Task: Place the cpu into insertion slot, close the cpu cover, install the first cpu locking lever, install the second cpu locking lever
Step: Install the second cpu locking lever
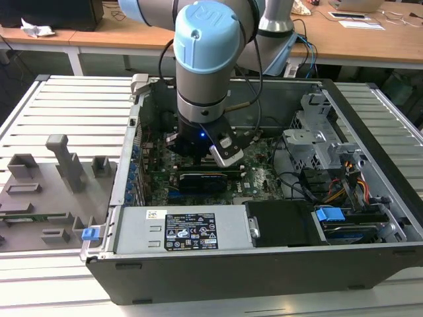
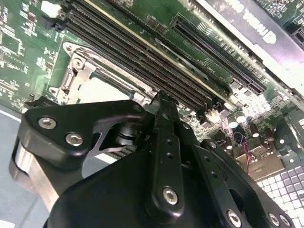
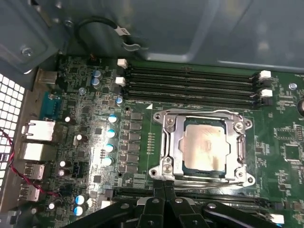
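We see the gripper (image 3: 164, 187) with its jaws pressed together, grasping nothing, its tips at the near edge of the cpu cover (image 3: 173, 142), which lies flat over the socket with the cpu (image 3: 204, 148) seated in its square opening. In the second wrist view the clenched fingers (image 2: 164, 114) sit just beside the same silvery frame, next to the rows of black memory slots (image 2: 142, 57). In the exterior view the arm (image 1: 205, 72) reaches down into the open computer case (image 1: 370, 125) resting on a slatted metal table (image 1: 73, 112).
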You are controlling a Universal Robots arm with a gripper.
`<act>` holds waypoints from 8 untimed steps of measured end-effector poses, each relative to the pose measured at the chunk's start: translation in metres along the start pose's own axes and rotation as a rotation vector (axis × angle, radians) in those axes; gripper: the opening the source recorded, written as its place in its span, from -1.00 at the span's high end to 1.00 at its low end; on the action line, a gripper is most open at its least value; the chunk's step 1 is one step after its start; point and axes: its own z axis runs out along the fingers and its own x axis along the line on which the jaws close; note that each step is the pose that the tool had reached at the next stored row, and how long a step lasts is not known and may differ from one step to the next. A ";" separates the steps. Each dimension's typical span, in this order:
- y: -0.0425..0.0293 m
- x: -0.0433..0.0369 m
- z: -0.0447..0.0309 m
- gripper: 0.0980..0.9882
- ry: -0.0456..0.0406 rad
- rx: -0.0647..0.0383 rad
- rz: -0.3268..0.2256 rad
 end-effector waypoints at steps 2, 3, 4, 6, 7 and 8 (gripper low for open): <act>-0.0010 0.0004 0.0036 0.98 0.0001 -0.005 -0.002; -0.0016 0.0004 0.0061 0.98 0.0000 -0.007 -0.002; -0.0021 0.0004 0.0083 0.98 -0.0002 -0.010 -0.002; -0.0026 0.0005 0.0097 0.98 -0.0004 -0.016 -0.002; -0.0030 0.0005 0.0117 0.98 -0.0013 -0.024 -0.003; -0.0032 0.0008 0.0125 0.98 -0.0015 -0.030 -0.003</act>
